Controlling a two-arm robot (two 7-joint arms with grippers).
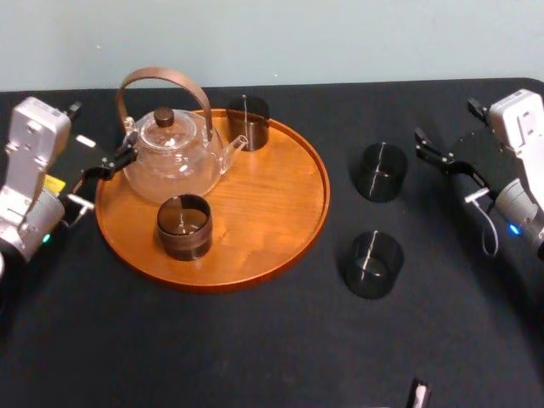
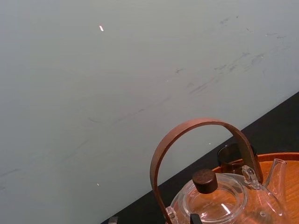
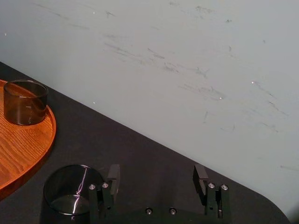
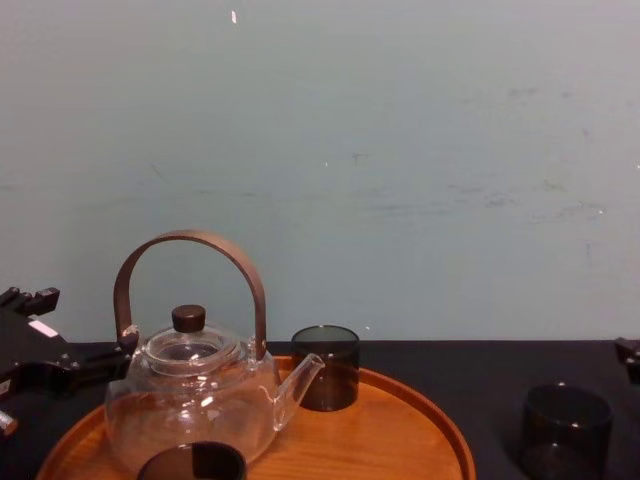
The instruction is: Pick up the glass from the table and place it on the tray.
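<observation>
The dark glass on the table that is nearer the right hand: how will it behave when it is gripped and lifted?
The glass looks smooth-walled, so it may slip in the open right hand. It stands upright, short and wide, so tipping seems unlikely. Being glass, it could crack if squeezed hard.

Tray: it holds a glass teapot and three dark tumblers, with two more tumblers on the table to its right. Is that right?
No. The head view shows two dark tumblers on the tray, not three: the back tumbler and the front tumbler, beside the glass teapot. The rest stands.
</observation>
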